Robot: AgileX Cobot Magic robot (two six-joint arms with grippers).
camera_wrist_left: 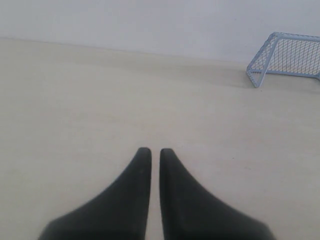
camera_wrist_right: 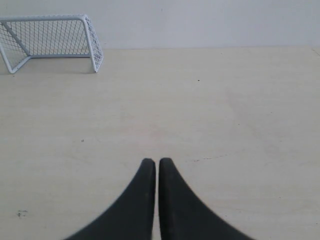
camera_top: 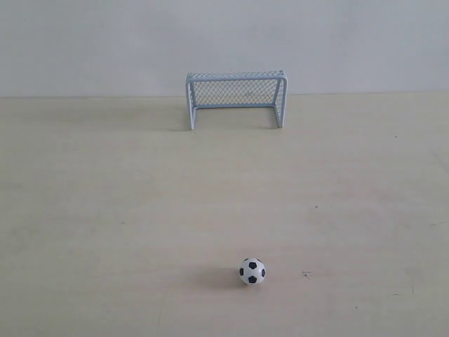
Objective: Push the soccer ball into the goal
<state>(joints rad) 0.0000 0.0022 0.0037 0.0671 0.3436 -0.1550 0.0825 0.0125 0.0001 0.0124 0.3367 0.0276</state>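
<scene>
Your left gripper [camera_wrist_left: 155, 151] and right gripper [camera_wrist_right: 156, 161] each show black fingers drawn almost together, only a slit between them and nothing held. The soccer ball [camera_top: 252, 271] — white with black pentagon patches — sits on the pale table [camera_top: 105, 210], well apart from the mesh-netted goal [camera_top: 236, 98].

Staged test bench, lab-type setting, pale beige wood-grain tabletop [camera_top: 105, 210] with faint scuffs, plain white wall [camera_top: 224, 35] behind, small pale blue mesh-netted goal [camera_top: 236, 90] as prop.
</scene>
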